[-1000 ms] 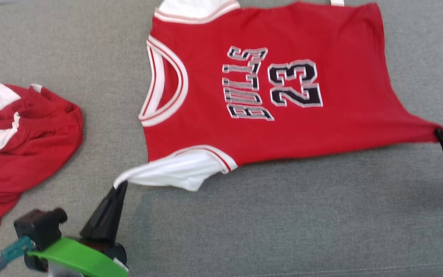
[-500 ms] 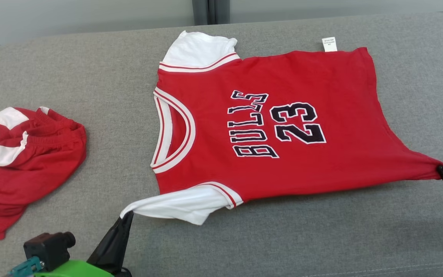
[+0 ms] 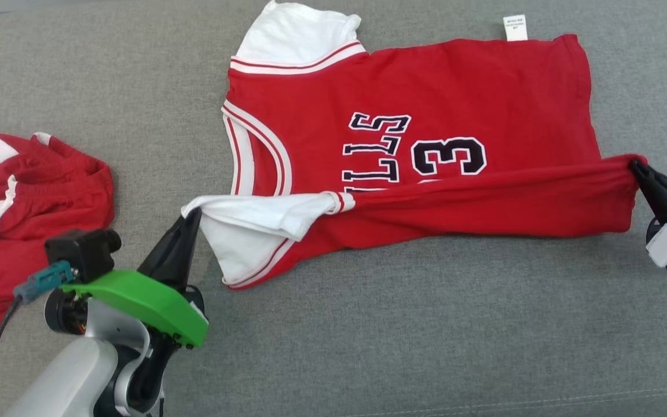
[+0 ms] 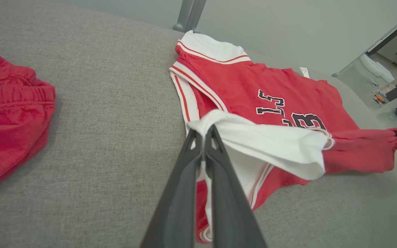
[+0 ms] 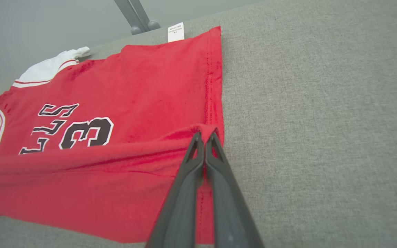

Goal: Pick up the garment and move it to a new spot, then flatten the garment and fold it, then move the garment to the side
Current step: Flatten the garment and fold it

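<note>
Grip first: your left end effector has its jaws pressed together on the tip of the white sleeve. Your right end effector is likewise pinched tight on the near hem corner of the red jersey. Between the two pinches the near long edge is lifted and doubled over toward the far side, so it covers the lower part of the lettering and half of the number. The far edge, with its white tag, lies flat on the grey counter. I judge this to be the first lengthwise fold, under way. Watch three things. Each pinch holds little cloth, so if you pull the ends apart too hard a corner may slip out and the fold will collapse. The white sleeve is bunched and twisted in the fold near your left end effector, and if you lay it down like that you trap a lump inside. If one arm travels ahead of the other, the folded edge will land skewed against the far edge. A second red garment lies well apart to the left, and a wide swing of your left arm could drag it.
</note>
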### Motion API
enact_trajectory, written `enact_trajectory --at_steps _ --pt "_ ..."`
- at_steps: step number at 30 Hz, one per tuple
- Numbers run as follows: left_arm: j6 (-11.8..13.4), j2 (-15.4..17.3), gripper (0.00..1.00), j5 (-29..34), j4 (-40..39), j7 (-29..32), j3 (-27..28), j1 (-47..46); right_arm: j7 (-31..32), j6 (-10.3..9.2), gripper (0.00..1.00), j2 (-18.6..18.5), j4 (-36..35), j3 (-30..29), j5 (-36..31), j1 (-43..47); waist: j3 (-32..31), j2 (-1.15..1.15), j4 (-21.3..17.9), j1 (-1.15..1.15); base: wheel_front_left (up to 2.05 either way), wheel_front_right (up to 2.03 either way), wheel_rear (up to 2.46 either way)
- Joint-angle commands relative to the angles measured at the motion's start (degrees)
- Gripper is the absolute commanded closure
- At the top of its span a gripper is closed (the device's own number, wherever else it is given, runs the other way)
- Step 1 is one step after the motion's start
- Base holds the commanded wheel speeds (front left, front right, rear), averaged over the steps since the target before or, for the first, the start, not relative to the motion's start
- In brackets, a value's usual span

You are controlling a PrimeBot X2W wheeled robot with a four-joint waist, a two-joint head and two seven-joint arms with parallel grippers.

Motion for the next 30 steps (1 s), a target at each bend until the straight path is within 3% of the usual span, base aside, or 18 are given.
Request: enact_trajectory --at_steps 1,8,10,11,12,13,17,25,30 --pt "-0.58 -0.41 1.0 1.07 1.61 -0.1 0.04 -2.71 -0.24 -0.1 1.0 0.16 0.82 0.02 -1.16 -1.91 2.34 0.0 0.6 0.0 0.0 0.0 0.0" --pt "-2.93 -1.55 1.0 4.1 7.78 -0.57 -1.13 -10.1 -1.29 -0.1 1.0 0.73 3.23 1.23 -3.87 -7.53 5.34 0.0 1.06 0.0 0.0 0.0 0.0" --pt "-4.09 -1.9 1.0 5.27 9.41 -1.33 -1.59 -11.78 -2.21 -0.1 0.47 1.06 4.13 1.31 -4.61 -8.85 5.78 0.0 1.02 0.0 0.0 0.0 0.0" --pt "-4.83 -2.24 0.84 5.33 10.29 -1.62 -1.95 -12.32 -2.65 -0.09 0.0 1.37 4.58 1.32 -4.69 -9.38 5.93 0.0 0.99 0.0 0.0 0.0 0.0" --pt "-5.13 -2.55 0.6 5.35 11.08 -1.92 -2.09 -12.56 -2.99 -0.09 0.0 1.68 4.88 1.53 -4.73 -9.67 6.0 0.0 0.97 0.0 0.0 0.0 0.0" --pt "-5.44 -2.74 0.0 6.09 11.97 -2.48 -2.27 -13.14 -3.77 -0.09 0.0 1.9 5.3 1.47 -4.73 -9.98 6.03 0.0 0.95 0.0 0.0 0.0 0.0" --pt "-5.34 -3.89 0.0 6.93 13.95 -5.4 -2.4 -12.69 -7.98 -0.08 0.0 2.49 5.18 1.28 -4.89 -9.31 5.35 0.0 0.77 0.0 0.0 0.0 0.0" --pt "-1.53 -5.02 0.0 4.85 11.8 -9.22 -2.57 -1.32 -19.37 -0.08 0.0 2.44 1.67 -0.61 -6.93 -0.51 1.82 0.0 0.61 0.0 0.0 0.0 0.0" --pt "-2.21 -6.45 0.0 2.55 13.02 -8.49 -3.97 3.32 -20.56 -0.08 0.0 3.99 -0.68 -2.44 -5.79 6.23 -0.13 0.0 0.74 0.0 0.0 0.0 0.0"
